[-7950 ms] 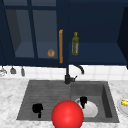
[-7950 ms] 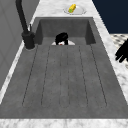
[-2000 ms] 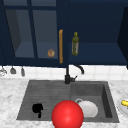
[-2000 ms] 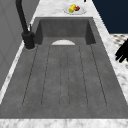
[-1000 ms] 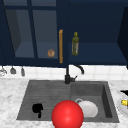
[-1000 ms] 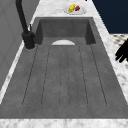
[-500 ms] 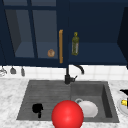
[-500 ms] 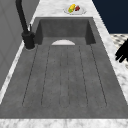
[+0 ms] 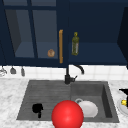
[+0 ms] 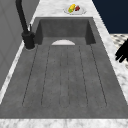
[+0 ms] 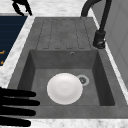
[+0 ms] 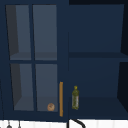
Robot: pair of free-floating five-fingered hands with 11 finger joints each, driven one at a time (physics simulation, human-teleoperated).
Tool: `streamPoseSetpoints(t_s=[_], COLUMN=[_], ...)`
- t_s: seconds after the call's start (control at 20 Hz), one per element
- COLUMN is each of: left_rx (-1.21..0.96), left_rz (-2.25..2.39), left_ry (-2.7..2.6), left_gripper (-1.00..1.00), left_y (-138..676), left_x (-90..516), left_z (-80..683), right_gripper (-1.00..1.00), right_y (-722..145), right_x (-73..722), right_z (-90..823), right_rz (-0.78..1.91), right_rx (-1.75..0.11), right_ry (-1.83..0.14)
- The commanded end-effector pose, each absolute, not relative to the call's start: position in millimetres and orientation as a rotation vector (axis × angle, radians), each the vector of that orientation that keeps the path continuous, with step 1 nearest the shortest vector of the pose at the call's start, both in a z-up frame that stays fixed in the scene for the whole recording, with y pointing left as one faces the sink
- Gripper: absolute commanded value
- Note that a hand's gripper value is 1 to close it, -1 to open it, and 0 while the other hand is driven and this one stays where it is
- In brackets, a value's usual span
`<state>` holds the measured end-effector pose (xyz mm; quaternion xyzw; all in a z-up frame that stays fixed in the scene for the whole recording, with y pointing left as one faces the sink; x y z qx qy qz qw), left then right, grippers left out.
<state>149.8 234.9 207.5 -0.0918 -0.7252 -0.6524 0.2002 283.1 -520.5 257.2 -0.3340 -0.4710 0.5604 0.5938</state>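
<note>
My right hand (image 9: pixel 124 92) hovers at the far right with its fingers straight, above a small plate of fruit (image 9: pixel 123 104) on the counter. In the right side view the right hand (image 11: pixel 17 107) reaches in from the lower left, flat and holding nothing. A white plate (image 9: pixel 88 109) lies in the sink basin beside the drain (image 11: pixel 82 80). My left hand (image 9: pixel 37 108) hangs over the front of the drainboard with its fingers relaxed, and the left hand (image 10: pixel 122 53) holds nothing. A red ball (image 9: pixel 67 115) shows at the sink's front edge.
A black faucet (image 9: pixel 68 75) stands behind the sink, between the drainboard (image 10: pixel 63 75) and the basin. Above, an olive-oil bottle (image 12: pixel 75 98) stands on an open cabinet shelf. A small brown item (image 12: pixel 51 107) sits behind the glass door. Utensils (image 9: pixel 12 70) hang on the left wall.
Eight seconds ago the right hand was down in the basin at the white plate; it has since risen and moved right over the fruit plate. The left hand has not moved.
</note>
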Motion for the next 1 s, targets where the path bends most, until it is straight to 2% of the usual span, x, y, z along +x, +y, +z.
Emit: streamPoseSetpoints(t_s=[0.0, 0.55, 0.95], left_rx=[-0.257, -0.257, -0.257], left_rz=[-1.823, -1.823, -1.823], left_ry=[-2.027, -2.027, -2.027], left_gripper=[0.00, 0.00, 0.00], left_y=[235, 235, 235], left_x=[150, 150, 150], left_z=[207, 207, 207], right_gripper=[-1.00, -1.00, -1.00], right_y=[-501, -458, -432], right_x=[262, 206, 172], right_z=[257, 284, 338], right_rz=[1.323, 1.333, 1.348], right_rx=[-0.758, -0.768, -0.763], right_ry=[-1.095, -1.108, -1.068])
